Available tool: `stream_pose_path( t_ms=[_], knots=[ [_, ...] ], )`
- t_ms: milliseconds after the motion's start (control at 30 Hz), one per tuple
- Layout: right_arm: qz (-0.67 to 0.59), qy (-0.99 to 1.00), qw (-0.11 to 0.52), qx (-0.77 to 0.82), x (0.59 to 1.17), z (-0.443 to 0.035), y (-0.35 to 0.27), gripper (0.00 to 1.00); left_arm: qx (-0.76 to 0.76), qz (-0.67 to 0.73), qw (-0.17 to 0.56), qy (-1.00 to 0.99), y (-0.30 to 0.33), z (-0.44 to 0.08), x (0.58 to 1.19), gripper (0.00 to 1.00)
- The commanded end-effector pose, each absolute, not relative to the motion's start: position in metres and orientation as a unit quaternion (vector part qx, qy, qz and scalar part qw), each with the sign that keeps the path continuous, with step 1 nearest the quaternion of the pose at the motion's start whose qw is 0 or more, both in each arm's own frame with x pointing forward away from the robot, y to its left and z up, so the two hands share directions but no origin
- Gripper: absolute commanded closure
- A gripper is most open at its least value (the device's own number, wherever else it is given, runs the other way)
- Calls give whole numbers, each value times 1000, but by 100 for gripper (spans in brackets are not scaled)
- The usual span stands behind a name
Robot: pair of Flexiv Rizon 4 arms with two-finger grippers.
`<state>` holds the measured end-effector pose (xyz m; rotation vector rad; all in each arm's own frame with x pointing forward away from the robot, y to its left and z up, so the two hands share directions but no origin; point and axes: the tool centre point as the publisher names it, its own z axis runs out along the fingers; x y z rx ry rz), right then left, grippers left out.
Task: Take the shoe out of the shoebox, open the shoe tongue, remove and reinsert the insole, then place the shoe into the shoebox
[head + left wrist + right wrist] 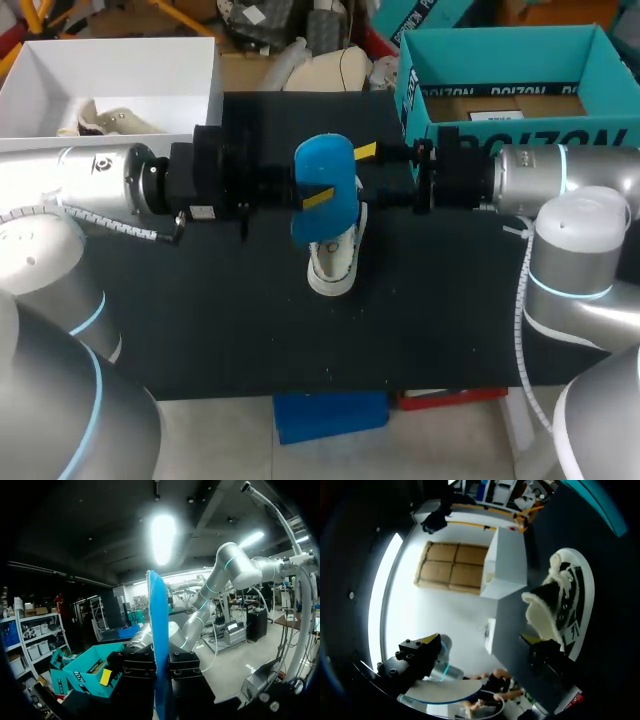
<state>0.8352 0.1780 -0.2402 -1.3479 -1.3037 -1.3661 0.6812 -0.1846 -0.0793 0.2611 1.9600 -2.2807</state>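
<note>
If the left jaws, closed on the blue insole, slip, it could fall beside the shoe right under it on the bench. The right jaws hang open above the shoe.

I work over a dark, matte tabletop. Past its near edge lies a pale grey floor, with a blue bin tucked just under that edge. Above the tabletop hangs a dark ceiling with several long bright lights. Off to one side of the tabletop stand white shelves holding bins.
</note>
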Motion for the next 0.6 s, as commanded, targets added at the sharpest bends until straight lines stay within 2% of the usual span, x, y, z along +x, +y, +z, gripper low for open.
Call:
stream_pose_path(
  t_ms=[33, 467, 600],
  knots=[
    [-540, -515, 399, -533, 836, -241, 179, 0, 83, -753, 64, 650, -186, -78, 679, 100],
    [-540, -515, 399, -533, 836, -241, 179, 0, 83, -753, 64, 650, -186, -78, 679, 100],
    [-540, -515, 399, -533, 836, -241, 179, 0, 180, -740, 116, 638, -197, -80, 653, 100]
  ],
)
